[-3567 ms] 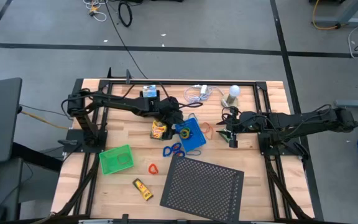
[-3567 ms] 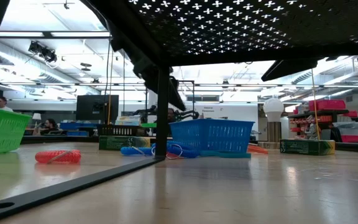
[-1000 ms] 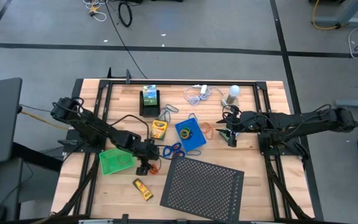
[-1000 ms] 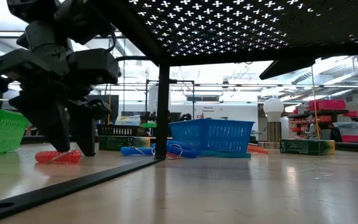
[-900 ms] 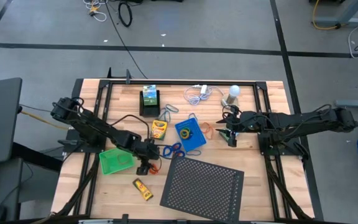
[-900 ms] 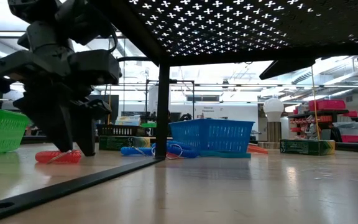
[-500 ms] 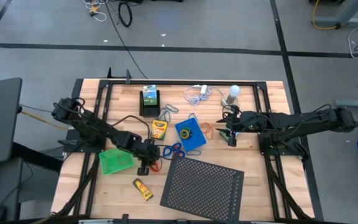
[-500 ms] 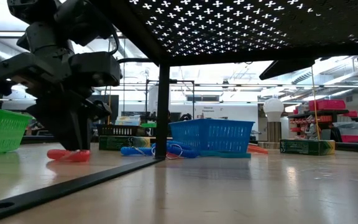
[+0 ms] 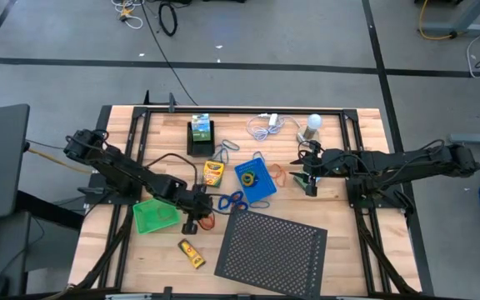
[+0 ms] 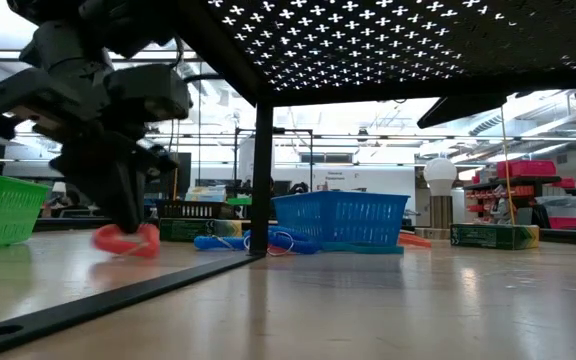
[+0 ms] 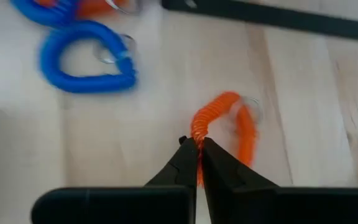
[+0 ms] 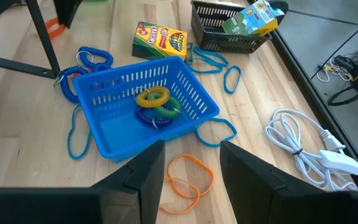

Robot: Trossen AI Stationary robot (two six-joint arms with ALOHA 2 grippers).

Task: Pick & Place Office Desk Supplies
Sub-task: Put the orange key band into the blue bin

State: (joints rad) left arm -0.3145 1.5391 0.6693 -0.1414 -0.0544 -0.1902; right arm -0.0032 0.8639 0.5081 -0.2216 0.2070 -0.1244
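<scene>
The table is pale wood with a dark frame. A large black perforated sheet lies just beside the left gripper, on the side toward the right arm. A green tray sits on the gripper's other side, near it. A blue tray lies between the two grippers and holds coiled loops in yellow, green and blue. A black tray stands beyond it with a green-white box inside. A crayon box, yellow and green, lies flat between the black tray and the blue one. A yellow tube lies near the left gripper, toward the table's front edge. Blue loops lie on the wood close ahead of the left gripper.

The task's thing is a red-orange coiled loop, a springy spiral band with a small clear ring at one end. It sits at the tips of the left gripper; the low view shows it hanging just clear of the table.

The left arm reaches low across the table from its base, wrist bent downward. Its fingers are pinched together on one side of the loop.

The right arm stretches in from the far side and waits near the blue tray. The right gripper has its fingers spread apart, holding nothing.
</scene>
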